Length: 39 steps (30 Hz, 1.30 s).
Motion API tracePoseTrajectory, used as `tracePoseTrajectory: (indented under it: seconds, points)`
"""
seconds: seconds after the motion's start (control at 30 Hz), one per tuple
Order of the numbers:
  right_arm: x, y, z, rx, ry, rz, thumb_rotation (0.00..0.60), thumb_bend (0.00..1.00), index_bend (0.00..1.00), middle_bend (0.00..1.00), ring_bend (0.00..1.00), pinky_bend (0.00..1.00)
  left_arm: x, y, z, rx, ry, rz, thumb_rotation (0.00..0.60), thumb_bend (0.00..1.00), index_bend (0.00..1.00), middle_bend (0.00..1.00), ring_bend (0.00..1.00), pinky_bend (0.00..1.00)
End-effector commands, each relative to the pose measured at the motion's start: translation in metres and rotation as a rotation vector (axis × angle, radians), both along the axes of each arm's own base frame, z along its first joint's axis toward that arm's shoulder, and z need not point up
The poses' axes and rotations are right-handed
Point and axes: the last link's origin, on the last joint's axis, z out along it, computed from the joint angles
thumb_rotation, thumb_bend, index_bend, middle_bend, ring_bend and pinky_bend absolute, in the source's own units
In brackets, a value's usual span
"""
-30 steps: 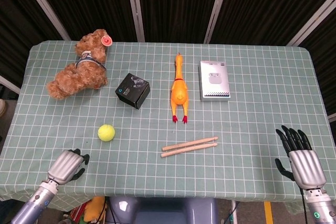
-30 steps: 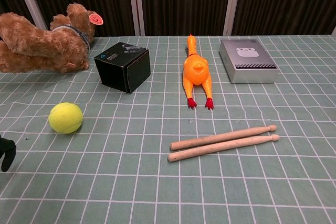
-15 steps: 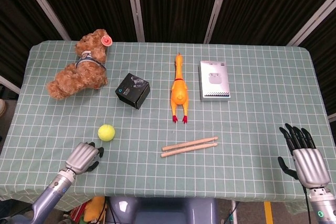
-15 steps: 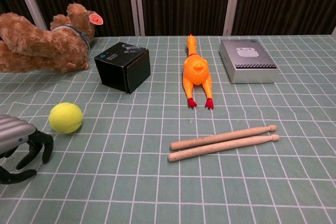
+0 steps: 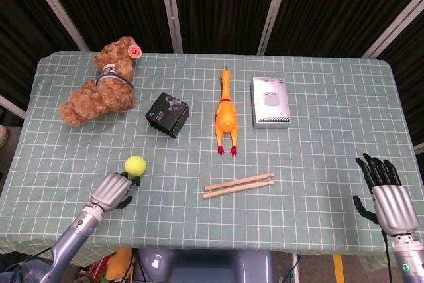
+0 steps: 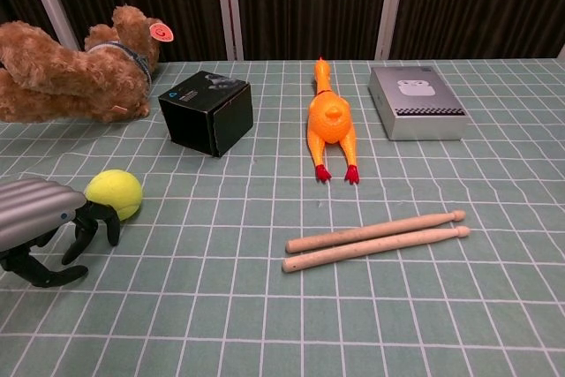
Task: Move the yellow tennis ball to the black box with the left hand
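The yellow tennis ball (image 5: 135, 164) (image 6: 117, 192) lies on the checked green cloth, near the front left. My left hand (image 5: 114, 190) (image 6: 44, 222) sits just in front of and left of it, palm down. Its dark fingertips (image 6: 95, 221) curve down close against the ball's near side, and nothing is held. The black box (image 5: 167, 114) (image 6: 207, 113) stands upright farther back and to the right of the ball. My right hand (image 5: 383, 193) hovers at the table's front right edge with its fingers spread and empty; the chest view does not show it.
A brown plush dog (image 5: 99, 84) lies at the back left. An orange rubber chicken (image 5: 226, 114) lies right of the black box, and a white earbuds box (image 5: 270, 101) beyond it. Two wooden drumsticks (image 5: 238, 185) lie front centre.
My left hand has moved forward and right from the table's front left edge until its fingertips reached the ball. The right hand has shifted slightly forward and right. The ball shifted little.
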Motion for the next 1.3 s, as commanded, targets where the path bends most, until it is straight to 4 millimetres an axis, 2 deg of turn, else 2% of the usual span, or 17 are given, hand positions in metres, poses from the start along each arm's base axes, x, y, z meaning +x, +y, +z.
tracePoseTrajectory:
  seconds: [0.03,0.37,1.13,1.3]
  points:
    - [0.0,-0.001,0.0,-0.001,0.002,-0.003,0.6,0.44,0.0,0.0,0.0,0.0,0.0,0.003,-0.001,-0.002,0.001,0.002,0.6,0.33,0.35,0.61,0.38,0.58]
    - [-0.003,0.001,-0.002,-0.001,0.013,-0.01,0.6,0.44,0.0,0.0,0.0,0.0,0.01,0.02,-0.01,-0.019,-0.003,-0.015,0.6,0.33,0.33,0.57,0.38,0.57]
    - [-0.008,-0.006,-0.001,-0.02,0.03,-0.03,0.6,0.44,0.0,0.0,0.0,0.0,0.037,0.064,-0.014,0.002,0.007,-0.042,0.6,0.33,0.33,0.54,0.38,0.56]
    - [-0.008,-0.005,-0.001,-0.025,0.032,-0.028,0.6,0.44,0.0,0.0,0.0,0.0,0.041,0.076,-0.02,0.0,0.02,-0.042,0.6,0.33,0.32,0.51,0.38,0.52]
